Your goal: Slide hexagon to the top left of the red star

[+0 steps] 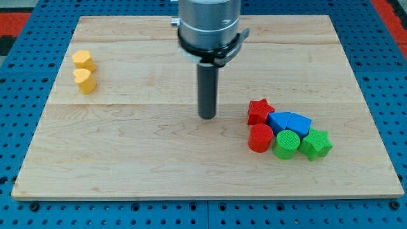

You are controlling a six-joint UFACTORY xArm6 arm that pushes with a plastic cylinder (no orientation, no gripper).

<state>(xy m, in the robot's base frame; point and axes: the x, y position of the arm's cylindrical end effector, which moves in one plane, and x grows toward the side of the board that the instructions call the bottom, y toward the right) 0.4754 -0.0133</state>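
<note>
A yellow hexagon [83, 60] sits near the board's left edge, with a yellow heart [84, 81] just below it, touching or nearly so. A red star [259, 111] lies right of centre, at the top left of a cluster of blocks. My tip [207, 116] rests on the board about 80 pixels left of the red star and far to the right of the yellow hexagon. It touches no block.
The cluster by the red star holds a red cylinder [259, 137], a blue block [280, 121], a second blue block [299, 123], a green cylinder [287, 144] and a green star [315, 143]. The wooden board [127, 159] lies on a blue pegboard.
</note>
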